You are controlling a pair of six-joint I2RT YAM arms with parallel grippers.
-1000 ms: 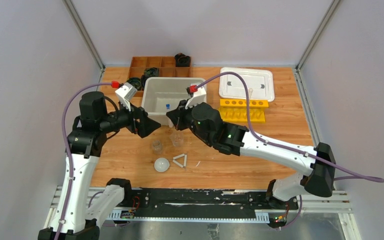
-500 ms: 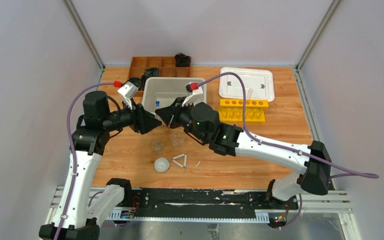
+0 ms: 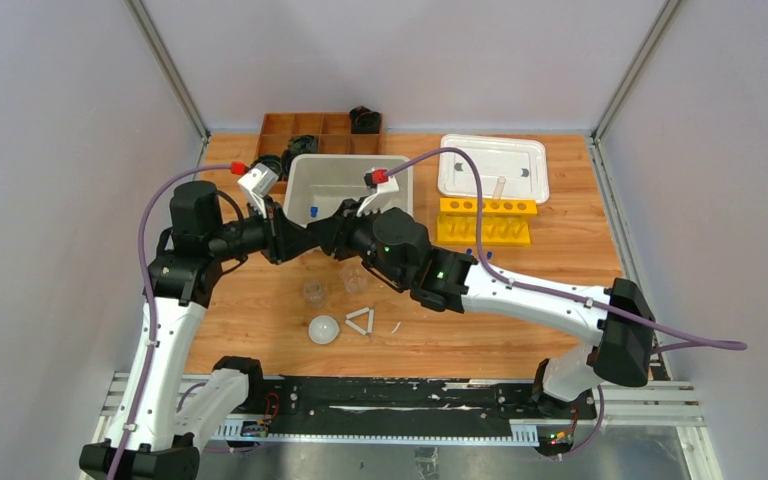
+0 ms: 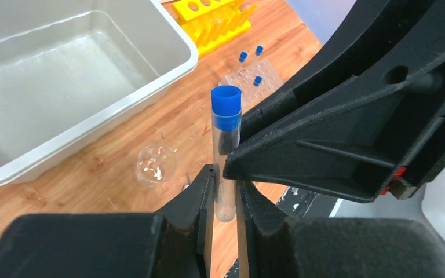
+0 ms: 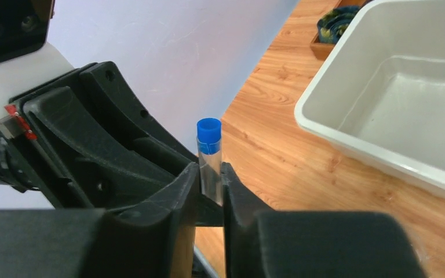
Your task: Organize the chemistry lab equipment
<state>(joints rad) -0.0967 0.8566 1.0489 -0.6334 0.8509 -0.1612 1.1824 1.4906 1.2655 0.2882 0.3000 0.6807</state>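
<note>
Left end effector (image 4: 225,185) pinches tube (image 4: 226,145) upright, blue cap (image 4: 226,104) up.

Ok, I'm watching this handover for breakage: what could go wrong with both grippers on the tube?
The left gripper and right gripper both clamp the one thin tube; if either arm pulls before the other opens, it may crack or slip. Dropped, it could hit the beaker on the table below.
</note>
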